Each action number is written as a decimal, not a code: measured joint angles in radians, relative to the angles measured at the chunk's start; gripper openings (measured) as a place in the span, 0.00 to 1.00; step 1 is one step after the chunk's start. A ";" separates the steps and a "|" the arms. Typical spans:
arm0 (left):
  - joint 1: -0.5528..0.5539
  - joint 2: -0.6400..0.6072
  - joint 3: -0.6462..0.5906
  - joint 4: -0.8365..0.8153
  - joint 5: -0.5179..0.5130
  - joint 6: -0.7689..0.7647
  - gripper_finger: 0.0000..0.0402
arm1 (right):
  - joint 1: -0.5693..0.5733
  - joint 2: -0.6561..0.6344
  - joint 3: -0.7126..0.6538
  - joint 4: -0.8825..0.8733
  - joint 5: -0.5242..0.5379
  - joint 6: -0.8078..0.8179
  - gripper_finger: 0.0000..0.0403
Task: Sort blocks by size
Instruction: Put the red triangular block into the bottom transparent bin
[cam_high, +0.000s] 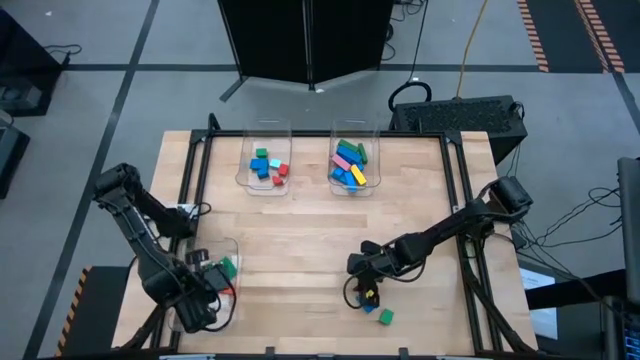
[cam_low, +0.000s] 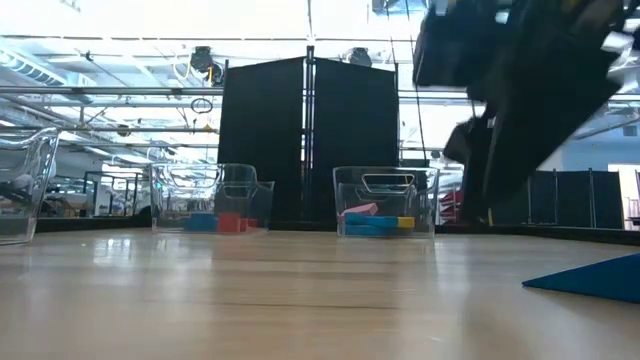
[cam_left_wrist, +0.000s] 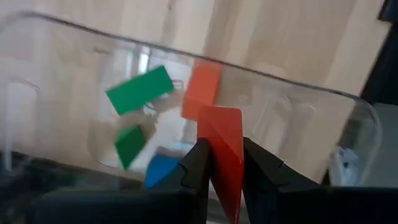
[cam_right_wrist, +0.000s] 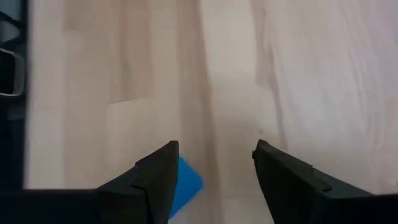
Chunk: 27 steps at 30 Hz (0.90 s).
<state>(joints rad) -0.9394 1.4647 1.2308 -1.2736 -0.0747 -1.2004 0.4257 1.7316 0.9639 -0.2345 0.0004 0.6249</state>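
Nearest edge of the pale wooden tabletop (cam_high: 300, 250): the left pincer (cam_left_wrist: 222, 171) is clamped on a small red rectangular block (cam_left_wrist: 225, 146), fingers pressed to both of its sides, poised at the rim of a clear plastic bin (cam_high: 226, 248) at the front left corner. Through the bin wall I see a green block (cam_left_wrist: 139, 90) lying flat, an orange-red block (cam_left_wrist: 203, 89) beside it, a second, darker green block (cam_left_wrist: 129, 144) and a blue one (cam_left_wrist: 160, 169) lower down.

Over on the right, the right pincer (cam_right_wrist: 212, 163) is low over the boards with its fingers spread and nothing between them. A blue wedge-shaped block (cam_right_wrist: 185, 182) lies just by one finger, on the wood. From above, a small green cube-like block (cam_high: 385, 316) sits close by, near the front edge, with the blue one (cam_high: 369, 309) beside it.

Further back, two more clear bins stand side by side at the far edge. The left one (cam_high: 263, 128) holds short blocks in blue, green, red and cyan; the right one (cam_high: 354, 127) holds longer pieces in pink, cyan, green, blue and yellow.
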 joint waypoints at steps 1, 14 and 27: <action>0.000 0.002 0.000 0.006 0.016 -0.008 0.16 | 0.008 -0.008 0.013 -0.016 0.002 -0.001 0.50; 0.023 0.023 -0.188 0.064 0.180 -0.076 0.16 | 0.088 0.000 0.105 -0.150 0.087 0.043 0.50; 0.052 0.024 -0.335 0.253 0.158 -0.049 0.18 | 0.149 0.005 0.183 -0.294 0.109 -0.015 0.55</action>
<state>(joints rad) -0.8875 1.4891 0.8955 -1.0204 0.0835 -1.2498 0.5744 1.7363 1.1469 -0.5287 0.1095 0.6095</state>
